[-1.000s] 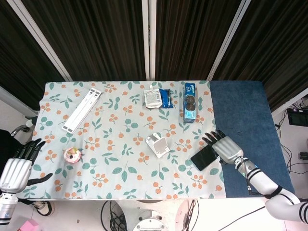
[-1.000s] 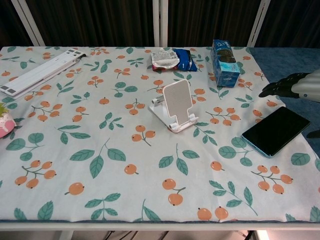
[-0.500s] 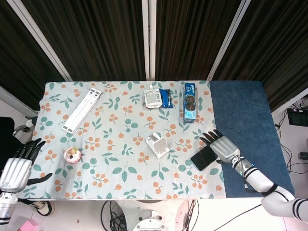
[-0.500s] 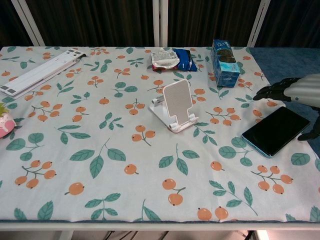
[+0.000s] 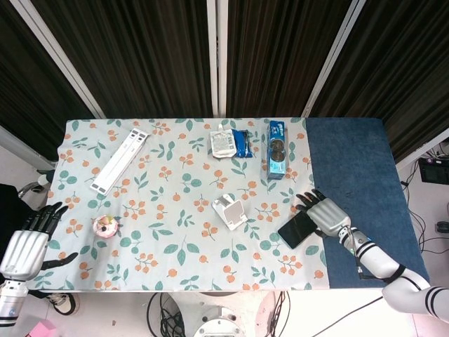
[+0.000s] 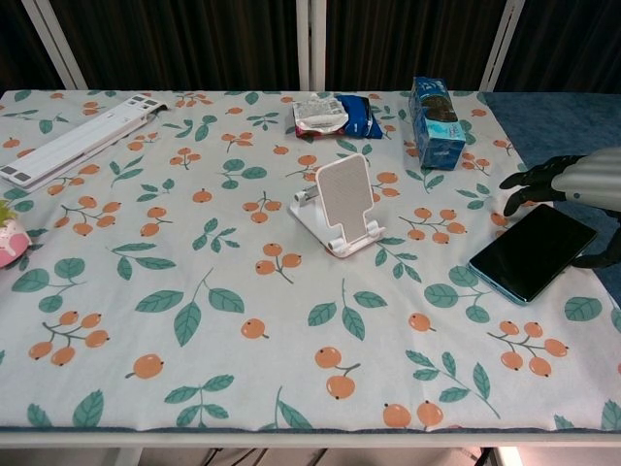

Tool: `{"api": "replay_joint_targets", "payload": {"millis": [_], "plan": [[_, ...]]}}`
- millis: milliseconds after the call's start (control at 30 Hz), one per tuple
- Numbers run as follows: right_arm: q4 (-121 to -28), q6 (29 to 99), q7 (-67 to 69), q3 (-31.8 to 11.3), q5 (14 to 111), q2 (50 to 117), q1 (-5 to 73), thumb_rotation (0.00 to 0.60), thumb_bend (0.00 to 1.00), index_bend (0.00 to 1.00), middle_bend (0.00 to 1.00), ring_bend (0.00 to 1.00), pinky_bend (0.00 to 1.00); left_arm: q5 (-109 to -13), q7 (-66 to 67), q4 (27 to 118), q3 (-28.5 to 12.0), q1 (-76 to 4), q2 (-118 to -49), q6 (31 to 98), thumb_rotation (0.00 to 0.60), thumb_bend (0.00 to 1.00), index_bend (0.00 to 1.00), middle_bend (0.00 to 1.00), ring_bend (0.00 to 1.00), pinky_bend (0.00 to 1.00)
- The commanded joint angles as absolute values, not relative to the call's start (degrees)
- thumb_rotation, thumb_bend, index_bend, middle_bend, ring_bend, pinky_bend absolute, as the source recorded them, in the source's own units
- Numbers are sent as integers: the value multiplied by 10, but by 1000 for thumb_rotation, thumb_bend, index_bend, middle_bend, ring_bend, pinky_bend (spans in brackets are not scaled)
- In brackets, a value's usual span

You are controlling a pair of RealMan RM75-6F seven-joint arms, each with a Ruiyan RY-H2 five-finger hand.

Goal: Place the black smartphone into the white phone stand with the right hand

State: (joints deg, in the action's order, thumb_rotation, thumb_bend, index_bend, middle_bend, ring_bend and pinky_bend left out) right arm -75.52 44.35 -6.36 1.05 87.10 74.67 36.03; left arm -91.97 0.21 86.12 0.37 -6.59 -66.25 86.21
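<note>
The black smartphone [image 5: 298, 228] [image 6: 532, 250] lies flat, screen up, on the floral cloth near its right edge. The white phone stand [image 5: 231, 210] [image 6: 340, 204] stands upright and unoccupied at mid-table, to the phone's left. My right hand [image 5: 324, 214] [image 6: 572, 180] hovers over the phone's far right end, its fingers spread and bent down at the phone's far edge, the thumb beside its right edge. It does not grip the phone. My left hand [image 5: 24, 242] hangs off the table's near left corner, fingers apart, holding nothing.
A blue biscuit box [image 5: 276, 159] [image 6: 434, 121] stands behind the phone. Snack packets [image 5: 230, 142] [image 6: 335, 115] lie at the back centre. A long white bar [image 5: 121, 161] [image 6: 73, 144] lies at the back left, a pink cupcake-like item [image 5: 106, 227] at the near left. Blue cloth [image 5: 358, 175] covers the table's right end.
My right hand has moved closer onto the phone, its fingers bending down at the far edge and the thumb coming in beside it. The phone and the left hand have stayed put.
</note>
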Motion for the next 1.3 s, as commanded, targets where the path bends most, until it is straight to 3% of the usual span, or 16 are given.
{"api": "replay_joint_targets", "payload": {"millis": [33,300,667,867,1300], "plan": [[-754,443,-61,12,869,747,362,600,174,195,0,0,0,-919,2,861,4,-66,-663,861,479,0,96,70,91,212],[-753,443,-59,18,870,750,365,600,176,252,0,0,0,-919,-1,857,4,-66,-665,862,480,0,97,70,91,211],[-753,461,-13,30,888,747,364,600,182,588,4,0,0,-918,-7,852,4,-63,-666,864,480,0,97,70,91,212],[-754,473,-1,33,893,741,361,600,200,650,130,7,0,-917,-8,851,5,-63,-667,864,482,0,97,70,91,212],[-762,524,21,37,915,726,349,600,230,687,373,397,57,-918,-9,850,4,-63,-667,865,483,0,97,70,91,212]]}}
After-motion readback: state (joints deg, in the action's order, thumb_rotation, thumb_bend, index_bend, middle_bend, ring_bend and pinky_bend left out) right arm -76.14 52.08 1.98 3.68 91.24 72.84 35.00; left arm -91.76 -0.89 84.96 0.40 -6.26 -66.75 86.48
